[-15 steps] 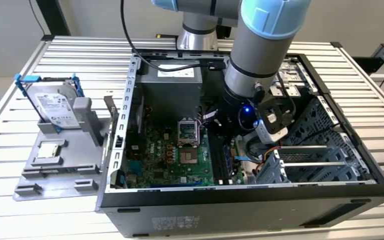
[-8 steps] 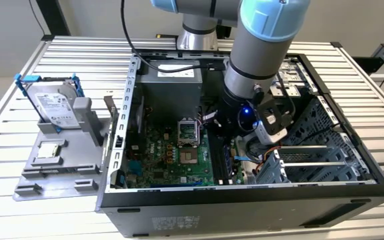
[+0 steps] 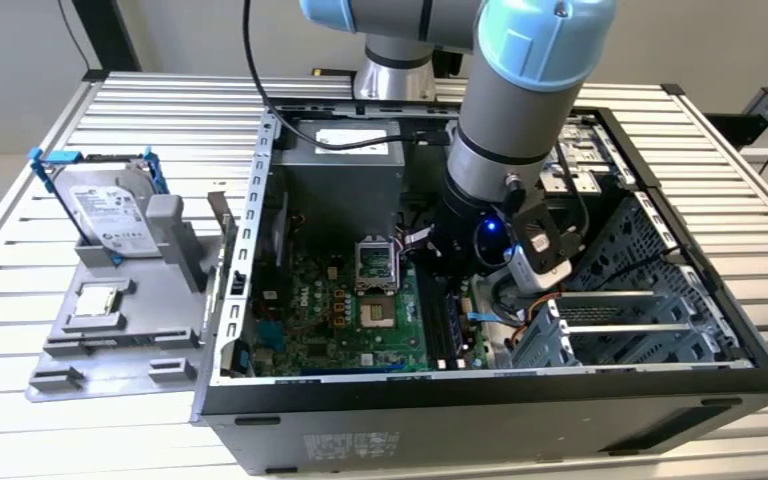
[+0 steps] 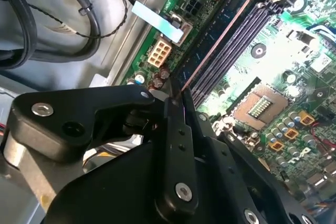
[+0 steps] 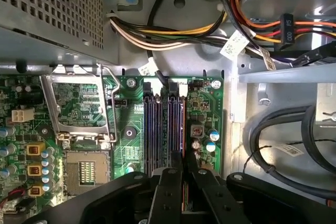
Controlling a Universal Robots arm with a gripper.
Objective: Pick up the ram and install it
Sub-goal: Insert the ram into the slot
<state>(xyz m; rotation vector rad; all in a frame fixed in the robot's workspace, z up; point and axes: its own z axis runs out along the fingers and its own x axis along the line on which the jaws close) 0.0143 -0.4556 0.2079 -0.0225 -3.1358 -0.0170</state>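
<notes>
End effector (image 4: 176, 100) clamped on the ram (image 4: 218, 40), held edge-on at frame centre, aligned lengthwise over the memory slots (image 5: 164, 129) for seating inside the computer case (image 3: 491, 400).

Ram (image 4: 220, 38) stands in motherboard's (image 4: 294, 66) slot (hard drive (image 3: 107, 212) outside the case (image 3: 491, 410)).
</notes>
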